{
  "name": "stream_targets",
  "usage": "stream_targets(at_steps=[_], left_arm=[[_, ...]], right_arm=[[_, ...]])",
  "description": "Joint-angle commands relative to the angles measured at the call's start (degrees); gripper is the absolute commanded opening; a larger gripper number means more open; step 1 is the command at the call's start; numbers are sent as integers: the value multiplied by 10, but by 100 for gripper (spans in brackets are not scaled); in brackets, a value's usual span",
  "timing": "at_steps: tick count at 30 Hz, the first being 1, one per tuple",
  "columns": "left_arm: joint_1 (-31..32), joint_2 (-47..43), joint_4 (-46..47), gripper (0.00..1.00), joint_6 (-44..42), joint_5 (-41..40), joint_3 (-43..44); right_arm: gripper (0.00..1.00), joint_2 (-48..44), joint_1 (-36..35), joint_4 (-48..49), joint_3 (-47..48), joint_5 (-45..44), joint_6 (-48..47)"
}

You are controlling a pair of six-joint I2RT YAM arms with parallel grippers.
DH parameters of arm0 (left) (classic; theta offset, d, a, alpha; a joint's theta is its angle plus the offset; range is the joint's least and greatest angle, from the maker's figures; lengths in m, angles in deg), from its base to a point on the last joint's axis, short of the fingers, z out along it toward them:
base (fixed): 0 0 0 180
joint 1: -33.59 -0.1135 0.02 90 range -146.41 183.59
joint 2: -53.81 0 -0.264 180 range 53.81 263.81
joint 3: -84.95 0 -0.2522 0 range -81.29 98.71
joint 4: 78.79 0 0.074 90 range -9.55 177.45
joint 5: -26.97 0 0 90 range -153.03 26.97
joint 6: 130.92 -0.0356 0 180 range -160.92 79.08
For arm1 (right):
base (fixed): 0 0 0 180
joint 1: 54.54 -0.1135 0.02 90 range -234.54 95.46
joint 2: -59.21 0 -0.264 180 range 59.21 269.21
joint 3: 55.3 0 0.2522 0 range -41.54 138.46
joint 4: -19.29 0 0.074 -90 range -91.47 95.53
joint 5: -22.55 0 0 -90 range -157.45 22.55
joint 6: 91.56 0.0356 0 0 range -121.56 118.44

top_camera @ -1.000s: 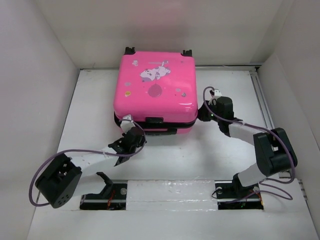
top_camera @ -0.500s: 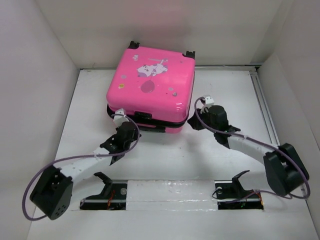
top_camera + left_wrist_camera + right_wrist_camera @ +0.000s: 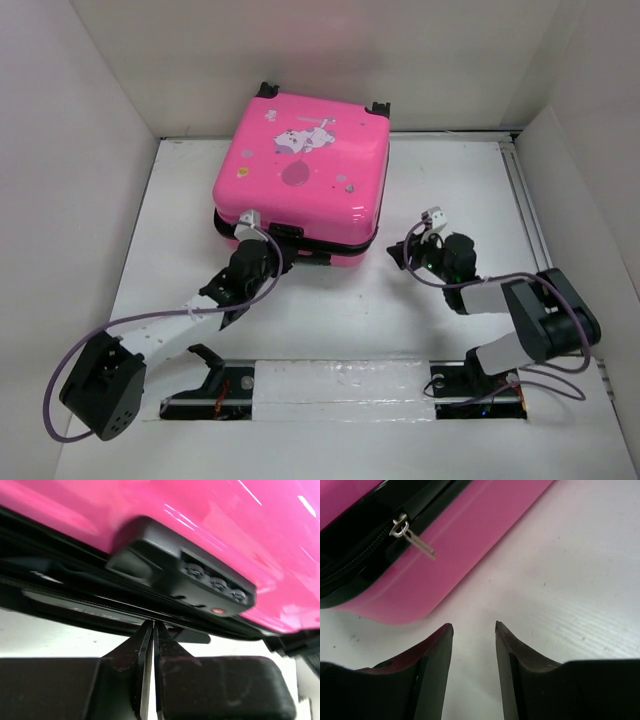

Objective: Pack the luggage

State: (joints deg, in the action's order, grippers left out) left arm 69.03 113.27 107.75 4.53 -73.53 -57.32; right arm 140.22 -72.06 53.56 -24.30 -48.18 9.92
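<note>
Top external: luggage (image 3: 300,175) lies lid down, skewed, at the far centre of the table (image 3: 460,190).
Left wrist: left gripper (image 3: 152,625) pressed together, tips at the black zipper seam below the combination lock (image 3: 210,582); nothing seen between them.
Right wrist: right gripper (image 3: 474,627) parted and empty over bare table, near the luggage's corner; zipper pull (image 3: 412,536) hangs apart from it.
</note>
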Motion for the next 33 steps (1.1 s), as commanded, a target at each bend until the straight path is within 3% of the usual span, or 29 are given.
stream_targets(at_steps=[1, 6, 10, 18, 27, 33], left_arm=[[-3, -12, 61, 1, -18, 45, 0], [-3, -36, 93, 16, -28, 58, -20], [-3, -29, 98, 20, -28, 63, -31], [-3, -22, 125, 20, -28, 73, -53], [-3, -5, 125, 20, -34, 79, -37], [-3, 0, 119, 20, -34, 80, -37]], right_arm=[[46, 54, 32, 186, 23, 118, -45], [51, 158, 99, 416, 49, 267, 45], [52, 203, 110, 465, 87, 318, 91], [54, 197, 116, 410, 144, 347, 73], [54, 150, 97, 206, 189, 353, -49], [52, 132, 92, 189, 161, 324, -65]])
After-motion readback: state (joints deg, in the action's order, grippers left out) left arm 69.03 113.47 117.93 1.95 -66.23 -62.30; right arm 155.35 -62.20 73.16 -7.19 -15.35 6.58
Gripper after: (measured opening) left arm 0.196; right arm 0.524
